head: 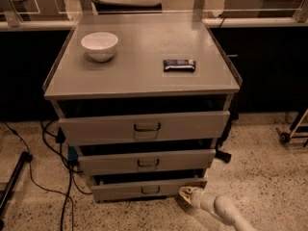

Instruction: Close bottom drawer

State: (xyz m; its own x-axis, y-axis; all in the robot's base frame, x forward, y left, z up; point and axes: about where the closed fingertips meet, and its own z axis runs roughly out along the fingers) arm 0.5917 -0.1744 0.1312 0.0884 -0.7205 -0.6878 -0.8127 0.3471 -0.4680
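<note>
The bottom drawer (pixel 149 189) is the narrowest grey front of the cabinet, low near the floor, with a small dark loop handle at its centre. It stands a little out from the cabinet, with a dark gap above it. My gripper (pixel 186 193) is at the end of the white arm that comes in from the lower right. It sits at the drawer's right end, close to or touching the front. Above are the mid-width drawer (pixel 147 161) and the widest drawer (pixel 144 127), both slightly out.
A white bowl (pixel 99 45) and a dark snack bar (pixel 179 65) lie on the cabinet top (pixel 139 76). Black cables (pixel 57 177) trail on the speckled floor at the left. A wheeled stand (pixel 291 131) is at the right edge.
</note>
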